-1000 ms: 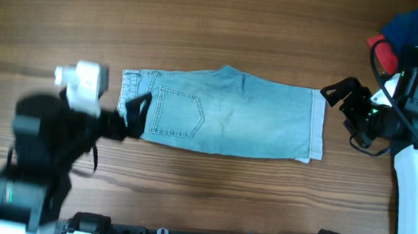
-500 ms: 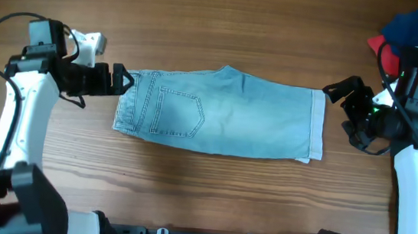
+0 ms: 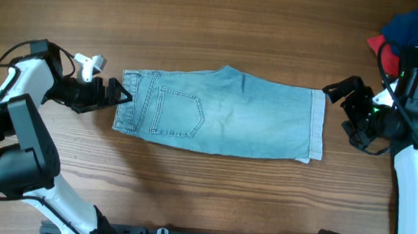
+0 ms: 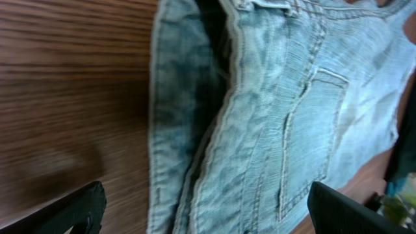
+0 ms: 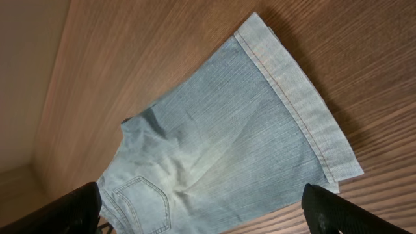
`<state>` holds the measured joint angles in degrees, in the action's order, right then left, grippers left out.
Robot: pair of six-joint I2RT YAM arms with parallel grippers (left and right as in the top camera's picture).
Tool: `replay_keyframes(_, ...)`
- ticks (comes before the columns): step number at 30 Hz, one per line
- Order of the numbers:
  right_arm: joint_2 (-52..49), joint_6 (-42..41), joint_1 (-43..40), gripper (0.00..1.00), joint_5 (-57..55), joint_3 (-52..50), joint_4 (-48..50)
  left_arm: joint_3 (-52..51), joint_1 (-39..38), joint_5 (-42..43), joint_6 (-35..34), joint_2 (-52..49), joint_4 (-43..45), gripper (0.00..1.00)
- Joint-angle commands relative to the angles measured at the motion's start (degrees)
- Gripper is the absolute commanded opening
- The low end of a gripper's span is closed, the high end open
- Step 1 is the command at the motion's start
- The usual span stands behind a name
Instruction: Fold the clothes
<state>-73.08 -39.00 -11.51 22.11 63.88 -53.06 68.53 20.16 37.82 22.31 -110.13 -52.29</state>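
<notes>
Reading left to right: left pincer (image 3: 124,93) is being held wide open with nothing gripped, its tips sitting at the waistband (image 3: 128,109) edge of the denim shorts (image 3: 232,115); contact cannot be told. Shorts are being left flat at the centre of the tabletop (image 3: 218,26), waistband to the left, hem (image 3: 317,127) to the right, one stitched back pocket (image 3: 180,113) facing up. In the left wrist view the waistband is being shown gaping slightly between the fingers (image 4: 78,209). Right pincer (image 3: 339,112) is being held fully open and empty, well above the table, to the right of the hem. At the far right corner a dark blue garment (image 3: 414,28) and a red garment (image 3: 377,46) are being kept in a pile, partly hidden by the right arm.
</notes>
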Motion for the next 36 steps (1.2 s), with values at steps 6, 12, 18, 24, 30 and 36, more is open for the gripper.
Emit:
replay_keyframes(6,-0.31,-0.63,0.28,1.00,0.63,-0.04,0.11,-2.78,-0.17,3.93,4.52,-3.58,0.76,1.00)
replay_keyframes(12,-0.31,-0.61,0.28,1.00,0.66,-0.04,0.11,-8.76,-0.85,6.08,4.55,-3.58,2.54,1.00)
replay_keyframes(18,-0.31,-0.63,0.28,1.00,0.63,-0.04,0.11,-10.88,-2.69,10.58,-1.09,-3.58,6.69,1.00)
replay_keyframes(24,-0.31,-0.61,0.28,1.00,0.63,-0.04,0.13,-10.88,-2.64,8.98,-3.30,-3.58,7.10,0.04)
replay_keyframes(30,-0.31,-0.63,0.28,1.00,0.63,-0.04,0.11,-7.06,-0.37,-5.35,-17.62,-3.45,7.26,0.04)
replay_keyframes(36,-0.31,-0.63,0.28,1.00,0.63,-0.04,0.11,1.70,4.74,-6.45,-24.52,-0.50,1.57,0.04)
